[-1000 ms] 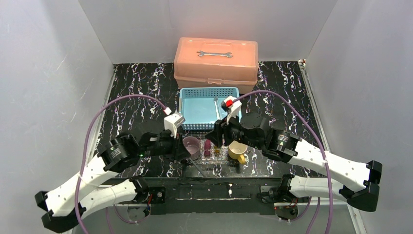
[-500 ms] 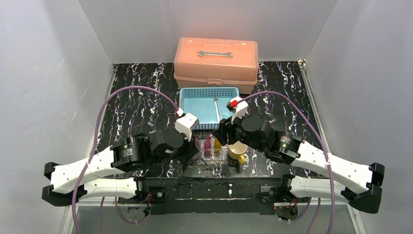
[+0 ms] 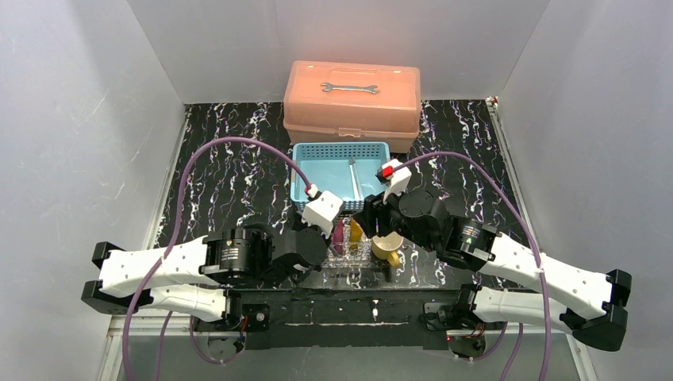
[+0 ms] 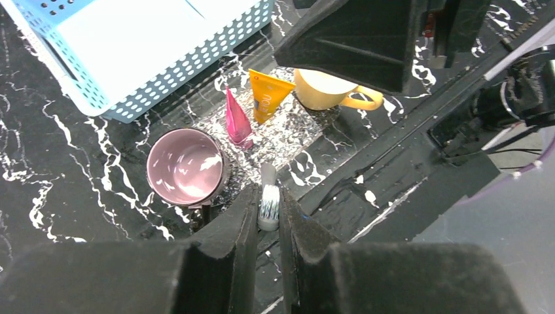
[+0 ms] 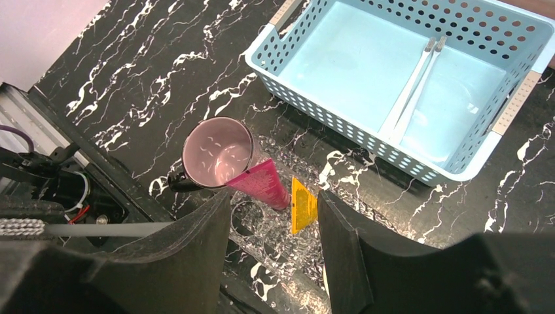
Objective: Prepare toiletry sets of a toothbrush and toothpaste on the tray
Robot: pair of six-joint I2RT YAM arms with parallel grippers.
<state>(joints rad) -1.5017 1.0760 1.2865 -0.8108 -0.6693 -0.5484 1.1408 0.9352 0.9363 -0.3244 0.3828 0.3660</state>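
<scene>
Two arms crowd the tray (image 4: 288,140) at the lower middle of the overhead view. My left gripper (image 4: 267,196) is pinched almost closed on a toothbrush (image 4: 268,204). In its wrist view the white bristled head sticks out just past the fingertips, over the tray's near edge and just right of the purple mug (image 4: 186,167).

My right gripper (image 5: 273,195) stands about half open with nothing in it. Through its camera I see the yellow tube (image 5: 302,205) below the gap between the fingers.

The magenta tube (image 4: 237,121) sits on the glittery tray just beside the purple mug, with the yellow tube next to it on the right. The yellow mug (image 4: 324,90) is at the tray's right end. Whether the tubes stand or lean I cannot tell.

Above them in the frame lies the blue mesh basket (image 5: 340,127), with two more pale brushes (image 5: 407,95) inside, side by side. At the top centre of the overhead view the salmon toolbox (image 3: 351,107) carries a wrench (image 3: 349,87) on its lid.
</scene>
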